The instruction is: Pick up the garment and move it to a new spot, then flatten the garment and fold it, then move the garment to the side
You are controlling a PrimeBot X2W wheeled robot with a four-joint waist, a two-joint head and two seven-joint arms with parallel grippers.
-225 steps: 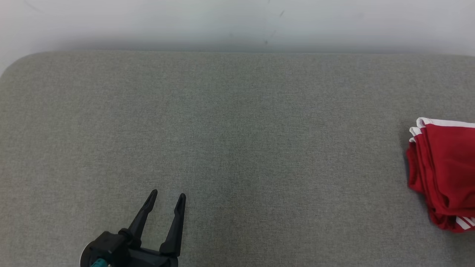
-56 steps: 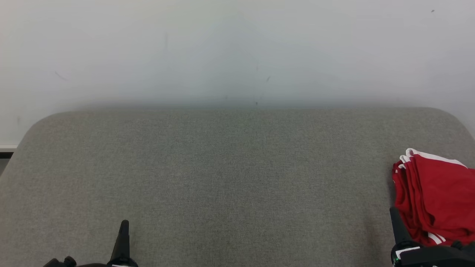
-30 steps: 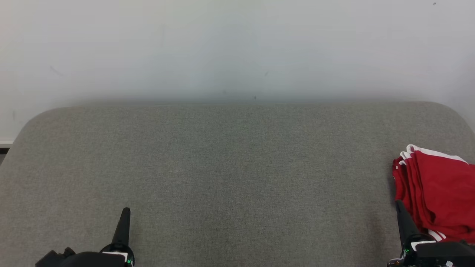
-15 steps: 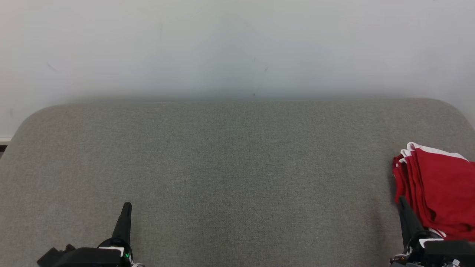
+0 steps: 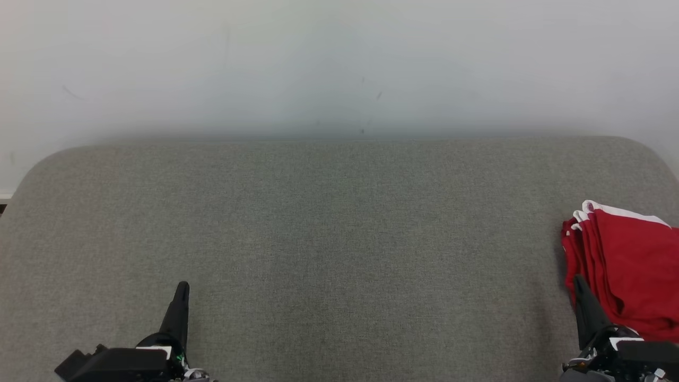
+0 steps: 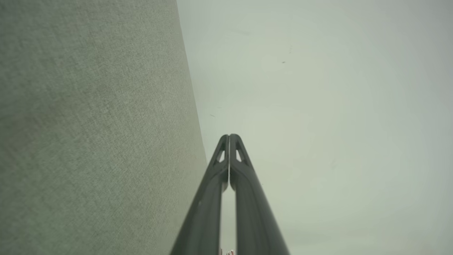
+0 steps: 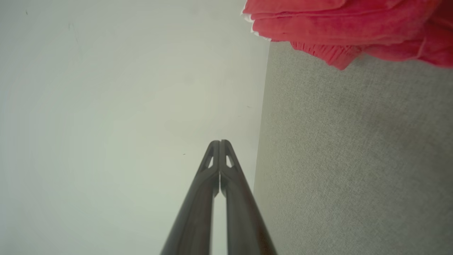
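A pale, bare wall (image 5: 339,53) is rising behind a wide grey fabric surface (image 5: 339,239) with rounded far corners, as the head view is showing it. The red garment (image 5: 631,276), folded in layers with white trim at its far corner, is lying at the right edge of the surface and running out of the picture. The left gripper (image 5: 181,289) is poking up at the lower left, well apart from the cloth. The right gripper (image 5: 579,281) is poking up at the lower right, its tip just beside the garment's near-left edge; whether it is touching I cannot tell. In the left wrist view that gripper's two dark fingers (image 6: 212,184) are pressing together at the tips with nothing between them, the grey surface lying on that view's left and the wall on its right. In the right wrist view the right gripper's fingers (image 7: 201,191) are likewise meeting tip to tip on nothing, and the garment's red layers are bunching along the top right, apart from the fingertips
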